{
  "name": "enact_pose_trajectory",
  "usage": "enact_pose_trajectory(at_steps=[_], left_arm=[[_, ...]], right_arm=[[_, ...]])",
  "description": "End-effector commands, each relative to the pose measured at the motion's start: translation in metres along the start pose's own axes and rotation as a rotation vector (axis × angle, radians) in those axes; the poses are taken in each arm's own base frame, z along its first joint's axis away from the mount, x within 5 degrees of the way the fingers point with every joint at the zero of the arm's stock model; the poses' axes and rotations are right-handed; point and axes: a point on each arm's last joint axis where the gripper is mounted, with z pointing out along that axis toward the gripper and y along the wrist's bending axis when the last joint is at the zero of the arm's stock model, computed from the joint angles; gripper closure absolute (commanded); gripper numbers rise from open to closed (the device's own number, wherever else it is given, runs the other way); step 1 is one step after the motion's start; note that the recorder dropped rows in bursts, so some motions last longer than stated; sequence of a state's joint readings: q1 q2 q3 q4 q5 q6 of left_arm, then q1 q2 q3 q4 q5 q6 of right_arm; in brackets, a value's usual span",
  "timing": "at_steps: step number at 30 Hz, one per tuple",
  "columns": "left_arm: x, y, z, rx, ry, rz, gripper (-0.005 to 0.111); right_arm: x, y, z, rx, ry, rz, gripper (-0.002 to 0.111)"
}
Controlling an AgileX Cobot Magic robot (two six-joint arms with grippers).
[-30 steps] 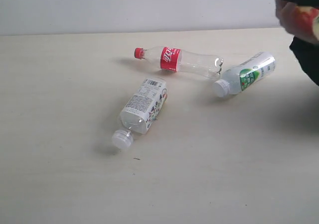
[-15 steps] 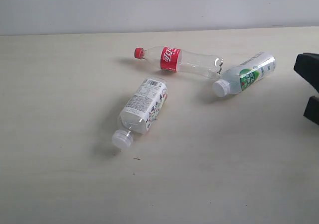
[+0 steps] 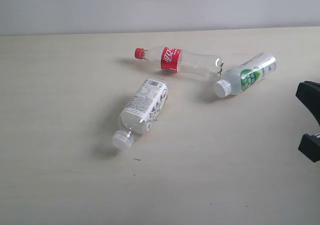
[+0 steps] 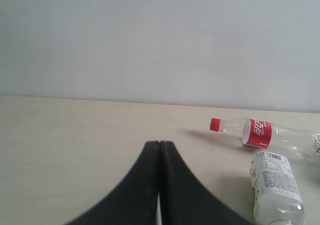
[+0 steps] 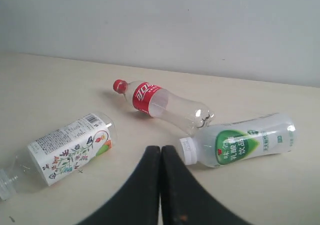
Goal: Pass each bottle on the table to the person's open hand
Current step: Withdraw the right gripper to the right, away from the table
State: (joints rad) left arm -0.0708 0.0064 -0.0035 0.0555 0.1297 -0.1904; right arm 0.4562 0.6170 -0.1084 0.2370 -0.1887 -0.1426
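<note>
Your right end effector [image 5: 160,149], pinched empty, faces nearest green-labelled bottle [image 5: 240,144], likely next handover; left end effector [image 4: 159,144] likewise pinched.

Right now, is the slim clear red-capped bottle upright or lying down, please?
Lying down: the red-capped clear bottle rests lengthwise on the pale table.

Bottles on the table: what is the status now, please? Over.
Left gripper shut, empty; right gripper too. Red-capped bottle, green-label bottle, white-label bottle all lying on table. No hand in view.
</note>
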Motion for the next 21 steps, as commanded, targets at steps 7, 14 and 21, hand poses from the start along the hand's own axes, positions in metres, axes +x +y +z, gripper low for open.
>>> enact_pose_trajectory(at_steps=[7, 14, 21], left_arm=[[0.000, 0.000, 0.000, 0.000, -0.008, -0.007, 0.107], [0.000, 0.000, 0.000, 0.000, -0.008, -0.007, 0.107], [0.000, 0.000, 0.000, 0.000, -0.008, -0.007, 0.107]], right_arm=[[0.003, 0.001, -0.009, -0.026, -0.066, -0.018, 0.108], [-0.006, 0.003, -0.036, -0.068, -0.209, 0.013, 0.108], [-0.003, 0.002, -0.064, -0.086, -0.306, 0.076, 0.108]])
